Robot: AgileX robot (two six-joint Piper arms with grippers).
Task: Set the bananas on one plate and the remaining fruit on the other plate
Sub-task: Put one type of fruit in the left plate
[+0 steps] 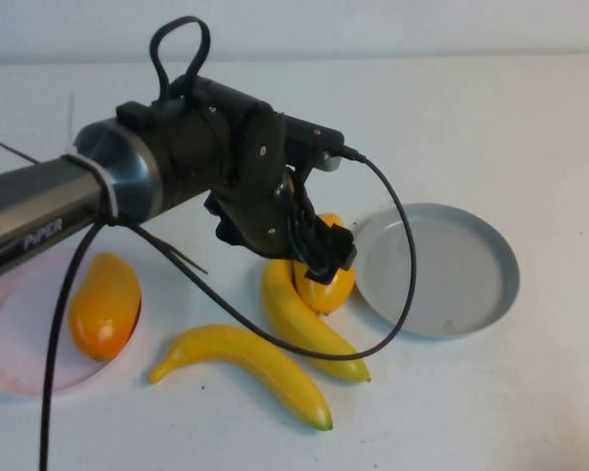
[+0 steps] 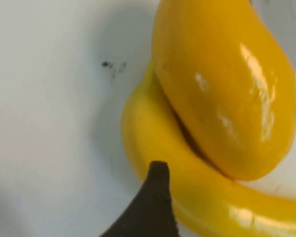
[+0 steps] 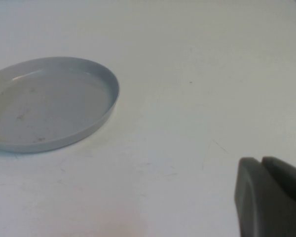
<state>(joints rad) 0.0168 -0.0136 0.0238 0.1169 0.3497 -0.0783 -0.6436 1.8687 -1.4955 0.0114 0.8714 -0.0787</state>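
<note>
A pale pink plate [image 1: 10, 334] at the far left holds one yellow-orange fruit [image 1: 103, 304]. The other plump fruit [image 1: 326, 287] [image 2: 227, 89] lies on the table, leaning on a banana [image 1: 304, 324] [image 2: 187, 192], just left of the empty grey-blue plate [image 1: 442, 270] [image 3: 49, 103]. A second banana [image 1: 245, 365] lies nearer the front edge. My left gripper [image 1: 324, 257] hangs open right over that fruit and banana, and one dark fingertip [image 2: 155, 197] shows above the banana. My right gripper [image 3: 269, 197] is shut and empty over bare table beside the grey plate, outside the high view.
The left arm [image 1: 128, 186] and its black cable [image 1: 402, 255] stretch across the table's middle from the left. The cable loops over the grey plate's near rim and the bananas. The white table [image 1: 491, 118] runs on behind and to the right.
</note>
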